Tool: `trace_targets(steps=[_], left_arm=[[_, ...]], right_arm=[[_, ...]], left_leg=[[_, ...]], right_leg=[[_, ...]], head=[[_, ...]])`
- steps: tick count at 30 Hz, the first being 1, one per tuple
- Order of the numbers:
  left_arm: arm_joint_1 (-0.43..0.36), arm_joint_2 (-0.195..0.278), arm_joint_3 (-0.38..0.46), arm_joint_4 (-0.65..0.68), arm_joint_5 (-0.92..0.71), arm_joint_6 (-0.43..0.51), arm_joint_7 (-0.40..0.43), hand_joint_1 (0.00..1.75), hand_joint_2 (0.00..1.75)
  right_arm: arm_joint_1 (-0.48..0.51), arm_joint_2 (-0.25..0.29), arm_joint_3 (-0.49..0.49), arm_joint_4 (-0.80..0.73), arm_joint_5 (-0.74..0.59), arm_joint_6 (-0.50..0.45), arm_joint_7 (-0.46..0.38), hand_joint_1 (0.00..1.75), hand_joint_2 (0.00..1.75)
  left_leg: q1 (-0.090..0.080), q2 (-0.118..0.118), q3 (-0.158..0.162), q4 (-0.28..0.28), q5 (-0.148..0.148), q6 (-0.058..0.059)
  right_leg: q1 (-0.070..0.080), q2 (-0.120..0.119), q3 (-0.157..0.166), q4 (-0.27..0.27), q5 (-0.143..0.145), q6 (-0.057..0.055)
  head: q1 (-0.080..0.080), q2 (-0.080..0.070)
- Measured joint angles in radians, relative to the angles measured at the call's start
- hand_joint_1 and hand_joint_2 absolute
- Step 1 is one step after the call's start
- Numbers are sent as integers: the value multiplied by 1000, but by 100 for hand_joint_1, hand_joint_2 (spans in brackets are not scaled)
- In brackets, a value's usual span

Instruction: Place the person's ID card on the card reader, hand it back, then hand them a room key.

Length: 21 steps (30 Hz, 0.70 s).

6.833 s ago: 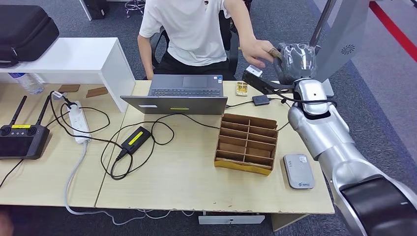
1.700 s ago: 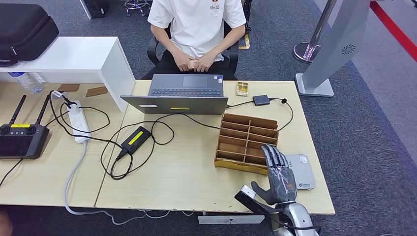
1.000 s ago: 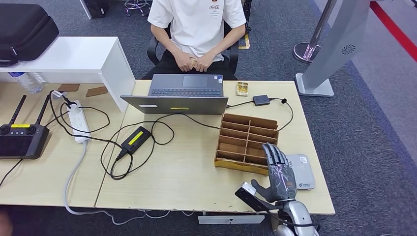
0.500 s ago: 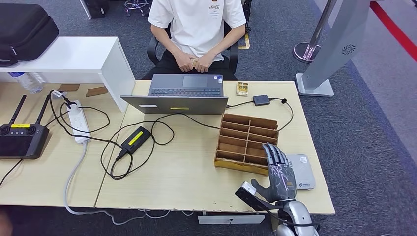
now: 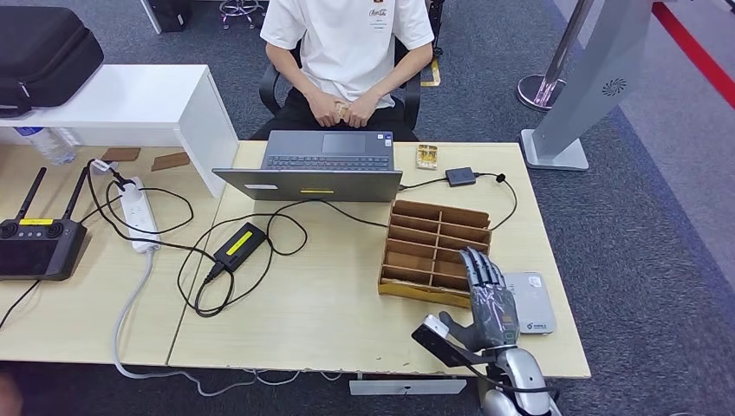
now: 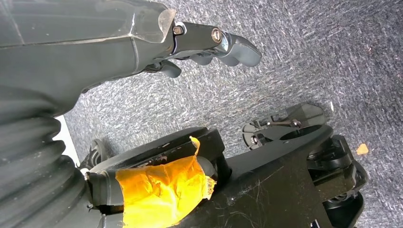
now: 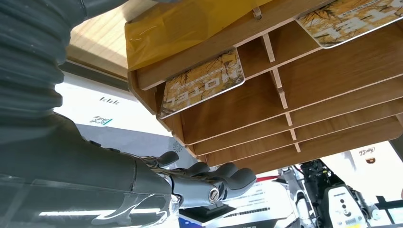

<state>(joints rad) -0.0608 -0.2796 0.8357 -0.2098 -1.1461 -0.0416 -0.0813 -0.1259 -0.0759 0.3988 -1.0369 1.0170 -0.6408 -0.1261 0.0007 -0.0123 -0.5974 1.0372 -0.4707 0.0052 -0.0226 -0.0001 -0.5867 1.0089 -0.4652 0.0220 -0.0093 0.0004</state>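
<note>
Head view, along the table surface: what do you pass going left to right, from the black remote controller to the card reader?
Black remote controller → white power strip → black power adapter with yellow label → wooden card rack → right hand → grey card reader.

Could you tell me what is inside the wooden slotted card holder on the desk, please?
The right wrist view shows two patterned cards standing in slots of the wooden card holder; the other slots in sight there look empty. From the head view, the right hand covers its near corner, so those slots are hidden.
</note>
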Motion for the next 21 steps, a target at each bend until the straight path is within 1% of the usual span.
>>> trace_targets(steps=[5,9,21], left_arm=[[0,0,1,0,4,0,0,0,175],[0,0,5,0,8,0,0,0,175],[0,0,12,0,12,0,0,0,175]], right_arm=[[-6,2,0,10,-2,0,-1,0,175],[-7,4,0,17,-7,0,-1,175,175],[-7,5,0,20,-12,0,-5,175,175]], left_leg=[[0,0,0,0,0,0],[0,0,0,0,0,0],[0,0,0,0,0,0]], right_leg=[[0,0,0,0,0,0],[0,0,0,0,0,0],[0,0,0,0,0,0]], head=[[0,0],[0,0],[0,0]])
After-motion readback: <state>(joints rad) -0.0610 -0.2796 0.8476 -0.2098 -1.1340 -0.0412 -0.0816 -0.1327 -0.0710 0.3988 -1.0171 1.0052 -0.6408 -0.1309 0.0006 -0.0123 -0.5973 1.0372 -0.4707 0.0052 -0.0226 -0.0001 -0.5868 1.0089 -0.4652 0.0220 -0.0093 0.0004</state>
